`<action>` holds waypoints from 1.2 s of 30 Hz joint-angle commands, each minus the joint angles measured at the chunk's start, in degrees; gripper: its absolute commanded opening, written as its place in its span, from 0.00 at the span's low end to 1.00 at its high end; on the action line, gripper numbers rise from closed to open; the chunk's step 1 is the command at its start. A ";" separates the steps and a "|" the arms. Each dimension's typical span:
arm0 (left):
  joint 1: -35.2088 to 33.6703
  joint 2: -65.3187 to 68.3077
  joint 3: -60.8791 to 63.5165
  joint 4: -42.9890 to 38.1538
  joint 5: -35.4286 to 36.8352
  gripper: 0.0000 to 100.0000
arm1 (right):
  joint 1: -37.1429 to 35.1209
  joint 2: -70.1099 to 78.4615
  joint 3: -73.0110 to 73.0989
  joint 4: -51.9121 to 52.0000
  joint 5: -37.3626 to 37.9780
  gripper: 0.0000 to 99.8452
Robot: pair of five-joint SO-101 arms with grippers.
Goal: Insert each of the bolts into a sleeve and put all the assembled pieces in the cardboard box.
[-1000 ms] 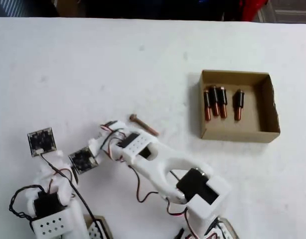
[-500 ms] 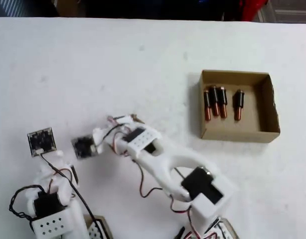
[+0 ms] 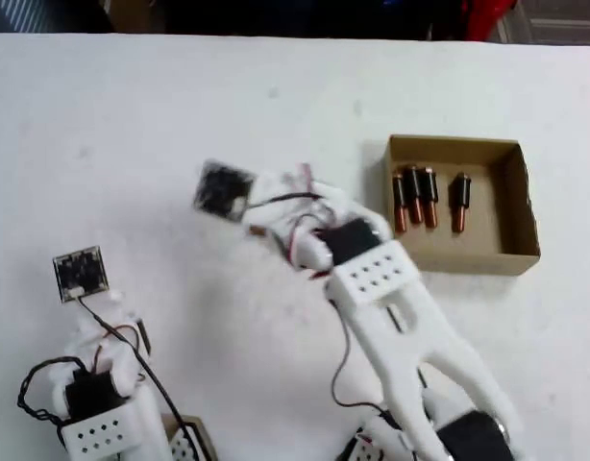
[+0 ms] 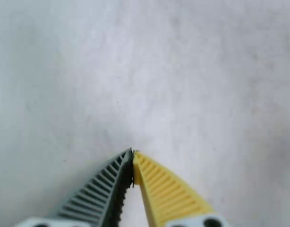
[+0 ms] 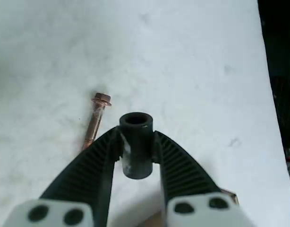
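Now our right gripper [image 5: 135, 136], clamped on the black sleeve [image 5: 136, 151], has swung farther from the front edge of the bench [image 3: 132, 115], just beside the loose bolt [image 5: 95, 118] mid-bench. We judge insertion is next. Our left gripper [image 4: 132, 153] sits closed.

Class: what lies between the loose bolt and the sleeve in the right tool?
Right wrist view: one finger of the right tool, pressed against the sleeve.
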 commanded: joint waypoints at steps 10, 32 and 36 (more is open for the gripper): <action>-0.48 -1.19 -0.09 0.44 -0.62 0.02 | 12.09 10.42 -9.85 3.65 -13.36 0.02; -0.48 -1.19 -0.09 0.44 -0.62 0.02 | 12.53 50.33 -35.78 12.26 -16.88 0.02; -0.48 -1.19 -0.09 0.44 -0.62 0.02 | 12.53 51.38 -35.87 12.26 -16.44 0.03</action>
